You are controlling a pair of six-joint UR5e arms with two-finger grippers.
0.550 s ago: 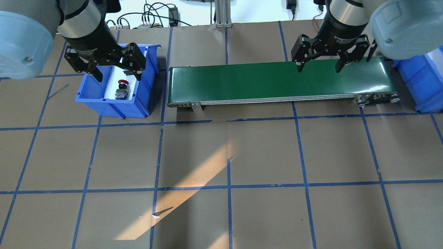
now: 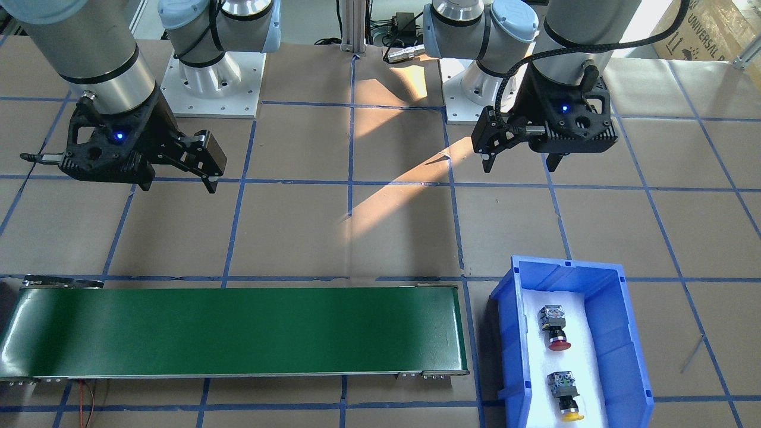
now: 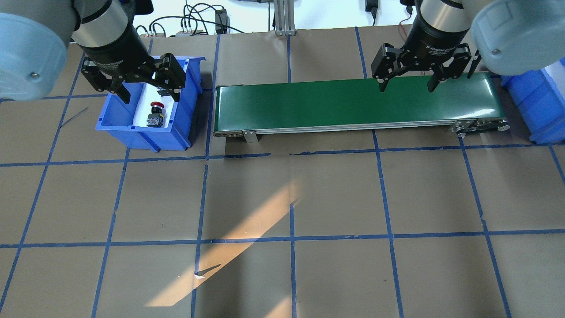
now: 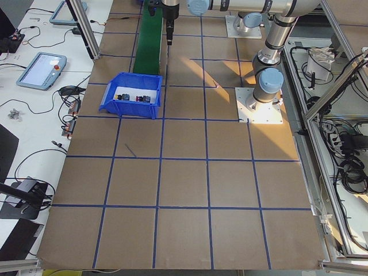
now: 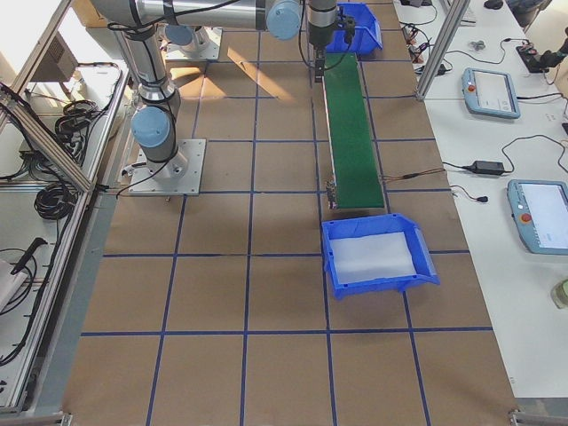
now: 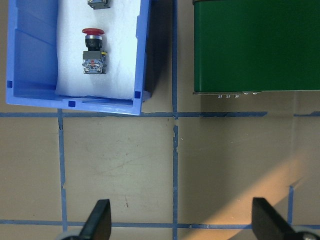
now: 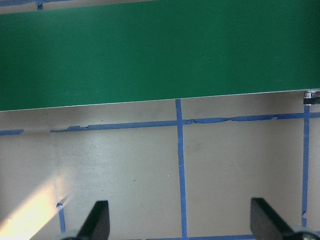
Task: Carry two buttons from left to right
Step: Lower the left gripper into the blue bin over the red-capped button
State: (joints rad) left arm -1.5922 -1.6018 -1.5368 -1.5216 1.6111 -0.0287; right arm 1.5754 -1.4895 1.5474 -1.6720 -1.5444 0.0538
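A wide table (image 3: 282, 198) covered in brown paper and gridded with blue tape fills the scene, with a slanting patch of sunlight across its middle; operator benches with cables and handheld screens run along the far side. A long green conveyor belt (image 3: 353, 101) lies crosswise, and a broad stretch of paper separates it from the robot's bases. Just beyond the belt's left end sits a blue bin (image 3: 132, 132) with a white liner (a second blue bin (image 5: 377, 280) sits beyond the belt's right end). In the left-end bin, the red button (image 2: 556, 330) and the yellow button (image 2: 565, 395) lie on their sides, apart, the red one nearer the robot. The left gripper (image 3: 151, 98) hangs in the air on the robot's side of that bin, fingers spread wide, holding nothing. The right gripper (image 3: 406, 88) hangs on the robot's side of the belt's middle, likewise spread and touching nothing.
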